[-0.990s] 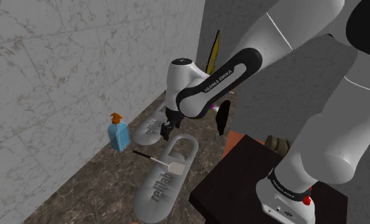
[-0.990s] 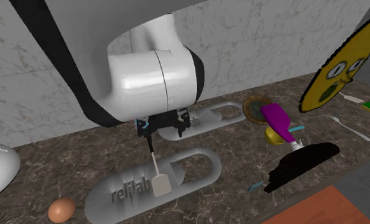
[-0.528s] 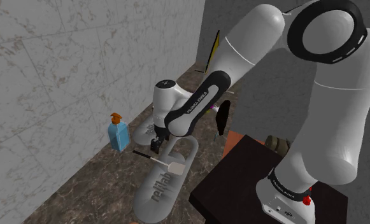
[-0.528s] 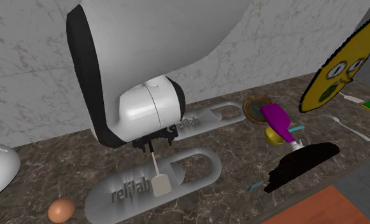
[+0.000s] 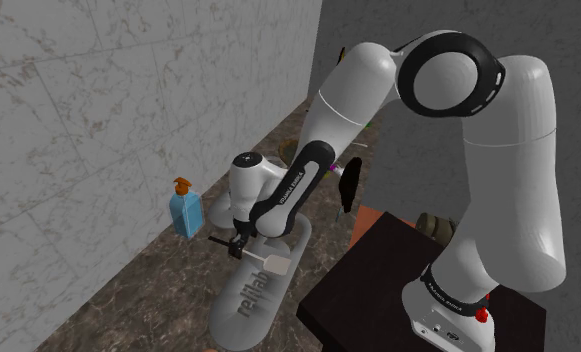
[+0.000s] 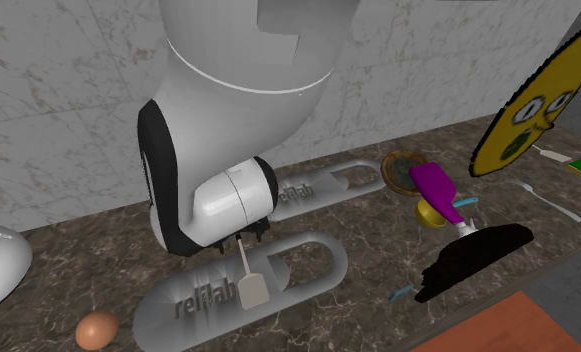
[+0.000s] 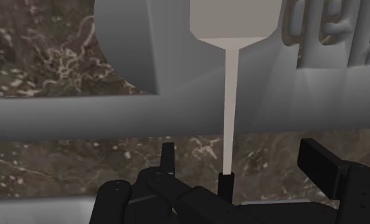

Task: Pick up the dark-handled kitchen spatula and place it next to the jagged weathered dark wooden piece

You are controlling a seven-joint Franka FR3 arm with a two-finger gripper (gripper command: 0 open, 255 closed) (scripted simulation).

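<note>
The spatula [image 7: 230, 95] has a white blade, a thin pale shaft and a dark handle. It lies across a grey key-shaped slab lettered "rellab" [image 6: 298, 268], with the blade [image 6: 252, 291] on the slab. My gripper [image 7: 241, 162] is low over the handle end, open. Its fingers [image 7: 320, 167] stand either side of the handle without touching it. In the shoulder view the gripper [image 5: 240, 246] sits right at the spatula [image 5: 268, 260]. The jagged dark wooden piece [image 6: 473, 258] lies off toward the second exterior view's right, and it stands dark [image 5: 351, 185] behind the arm in the shoulder view.
A second grey slab [image 6: 323, 185] lies near the marble wall. A blue bottle with an orange cap [image 5: 186, 213] stands by the wall. An egg [image 6: 97, 328], a purple item [image 6: 436, 185], a round tin [image 6: 403, 168] and a yellow face-shaped board [image 6: 533, 105] lie around.
The arm has folded down and the hand has dropped toward the shoulder view's lower left, onto the spatula's handle end. The spatula has not moved.
</note>
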